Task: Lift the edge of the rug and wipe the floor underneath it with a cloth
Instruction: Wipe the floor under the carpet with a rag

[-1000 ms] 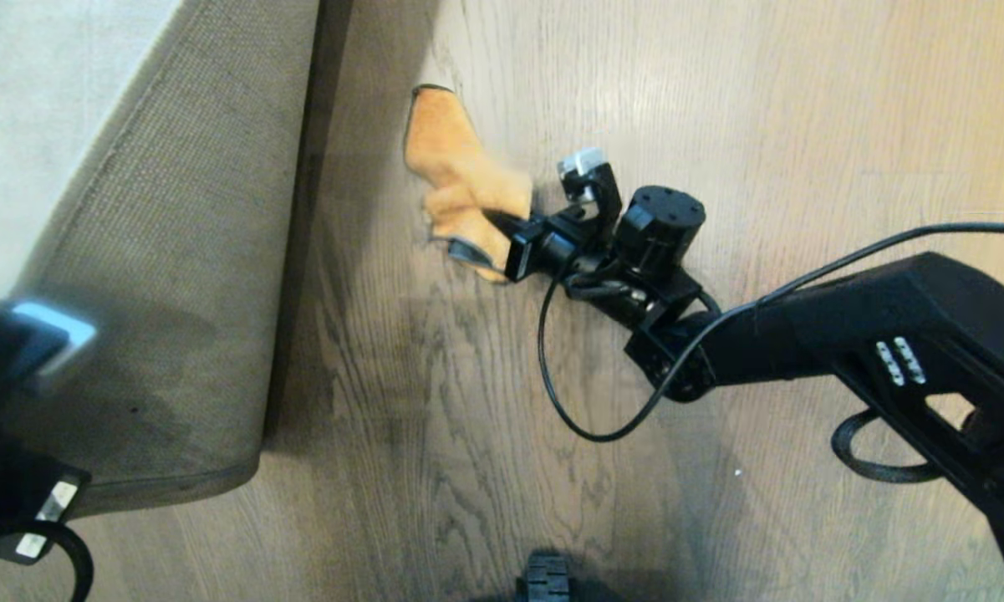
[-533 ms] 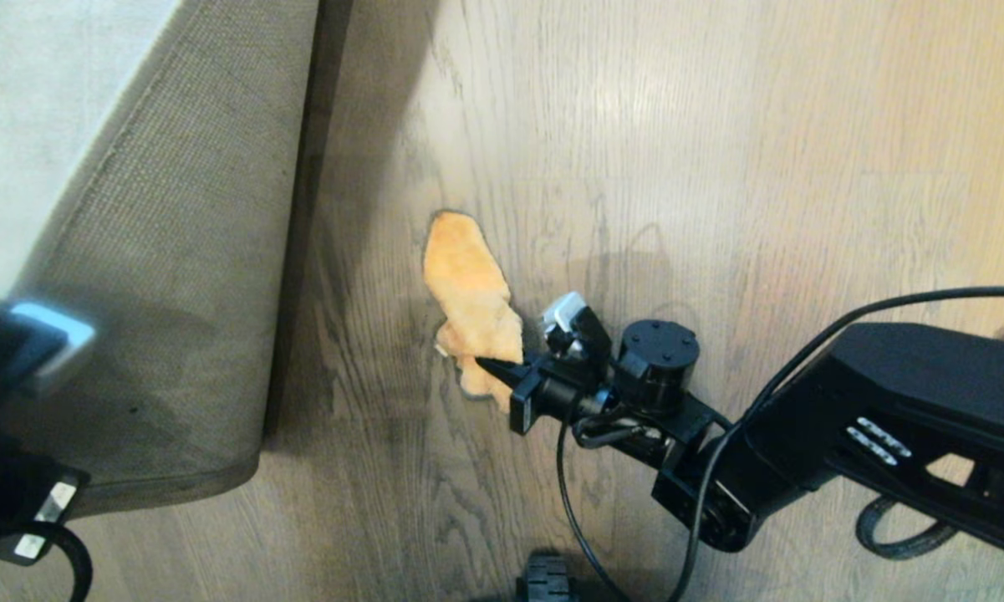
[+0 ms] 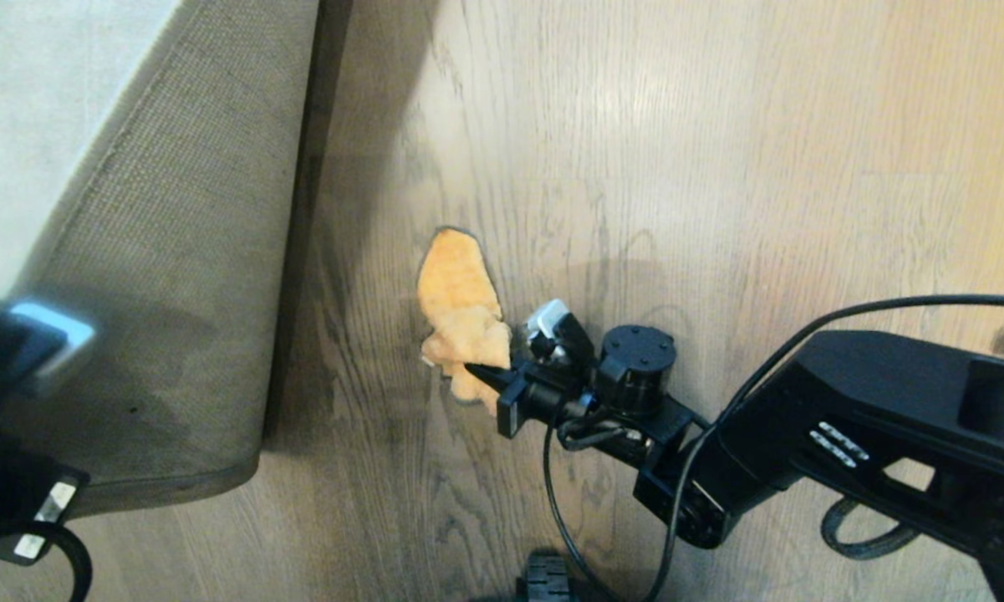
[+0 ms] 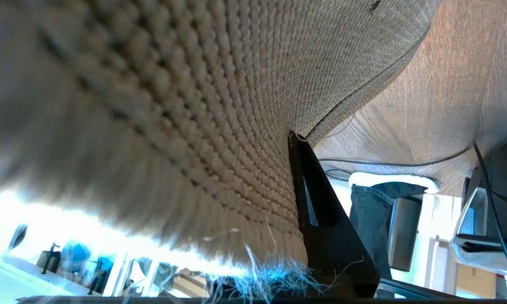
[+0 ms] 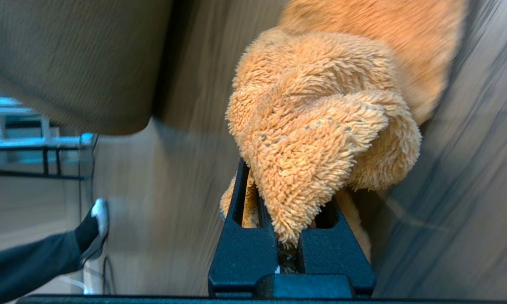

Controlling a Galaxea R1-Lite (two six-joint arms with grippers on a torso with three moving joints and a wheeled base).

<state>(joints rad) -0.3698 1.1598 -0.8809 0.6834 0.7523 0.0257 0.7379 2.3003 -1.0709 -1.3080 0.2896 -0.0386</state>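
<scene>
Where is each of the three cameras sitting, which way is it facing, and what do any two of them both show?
Head view: high, looking down at the floor; right gripper holds the cloth; left arm at the left edge.
Left wrist view: behind the left gripper, under the lifted rug edge, facing its mesh backing.
Right wrist view: behind the right gripper, facing the clamped cloth.
Shared: cloth in head and right wrist views; rug and floor in all three.

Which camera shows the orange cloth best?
The right wrist view: the cloth fills it, bunched and pinched in the right gripper. The head view shows it small on the floor. The left wrist view shows none of it.
</scene>
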